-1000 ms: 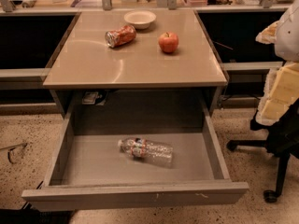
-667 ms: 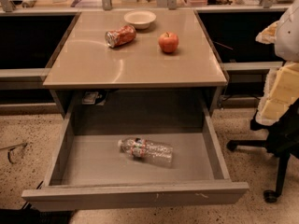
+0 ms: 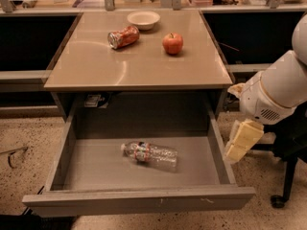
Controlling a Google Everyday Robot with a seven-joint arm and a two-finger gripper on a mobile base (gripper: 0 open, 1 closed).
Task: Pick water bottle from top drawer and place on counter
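The water bottle (image 3: 149,154) lies on its side in the middle of the open top drawer (image 3: 139,200), its white cap pointing left. The tan counter (image 3: 134,66) sits above the drawer. My gripper (image 3: 242,140), with yellowish pads on a white arm, hangs at the right, just outside the drawer's right wall and a little above it. It is well to the right of the bottle and holds nothing that I can see.
On the counter lie a red soda can (image 3: 123,37) on its side, a red apple (image 3: 172,43) and a white bowl (image 3: 143,19). A dark office chair base (image 3: 283,195) stands on the speckled floor at the right. Dark shelves flank the counter.
My arm and gripper have moved down and to the left, from the right edge of view to beside the drawer's right wall. The bottle has not moved.
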